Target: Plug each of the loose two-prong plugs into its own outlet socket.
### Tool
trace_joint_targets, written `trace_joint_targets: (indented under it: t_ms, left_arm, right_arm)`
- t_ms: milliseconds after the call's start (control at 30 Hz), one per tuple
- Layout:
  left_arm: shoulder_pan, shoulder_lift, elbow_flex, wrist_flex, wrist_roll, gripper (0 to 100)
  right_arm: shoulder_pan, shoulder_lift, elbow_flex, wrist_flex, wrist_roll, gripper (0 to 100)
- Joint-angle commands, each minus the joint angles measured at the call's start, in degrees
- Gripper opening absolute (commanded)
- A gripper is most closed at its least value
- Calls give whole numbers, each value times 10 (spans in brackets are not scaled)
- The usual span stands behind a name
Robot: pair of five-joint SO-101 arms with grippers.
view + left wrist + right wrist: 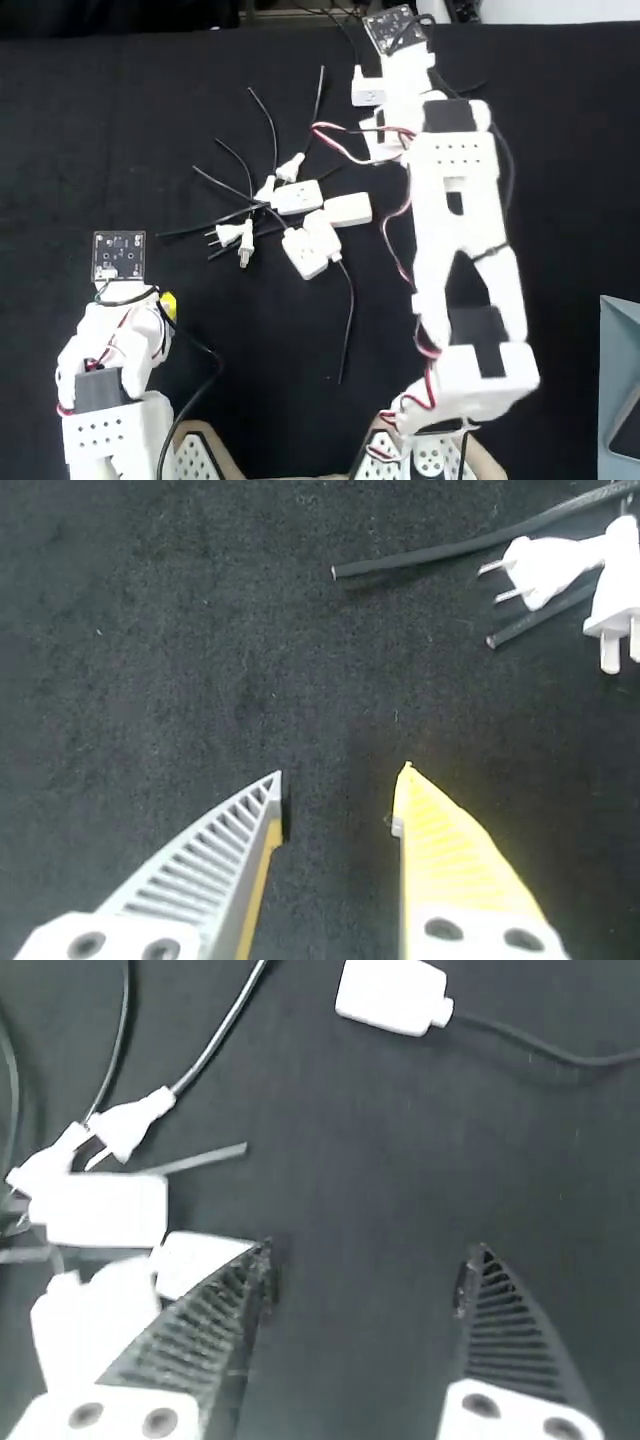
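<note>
From above, loose plugs [235, 237] and outlet sockets [298, 197] are lying bunched between the arms. Left wrist: the left gripper [340, 775] is hanging released and empty, two plugs [545, 565] lying ahead past its yellow finger [450, 860]. Right wrist: the right gripper [365, 1255] is gaping empty, sockets crowding one finger. This is probably the approach; the next move calls for closing on a plug's body.

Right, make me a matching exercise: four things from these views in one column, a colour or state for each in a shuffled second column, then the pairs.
1. left gripper
2. right gripper
3. white two-prong plug
4. white rectangular outlet socket

A. black ribbed fingers, open
B. lies by itself, flat
C. one grey finger, one yellow, open
D. prongs bare, loose on the black cloth

Pairs: 1-C, 2-A, 3-D, 4-B
</note>
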Motion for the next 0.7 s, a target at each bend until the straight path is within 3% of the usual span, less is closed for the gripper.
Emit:
trace_joint_targets:
  t_ms: [0, 267, 567, 667]
  left_arm:
    - [-5, -4, -1, -13, 1, 188]
    - [-5, -4, 0, -13, 1, 188]
    - [-4, -4, 0, -13, 1, 188]
    - [-3, -4, 0, -13, 1, 188]
  right_arm:
    - [1, -80, -33, 105, -4, 279]
    - [-45, -126, -29, 304, -5, 279]
    - [-68, -231, 178, 290, -5, 279]
    - [-70, -279, 251, 252, -39, 279]
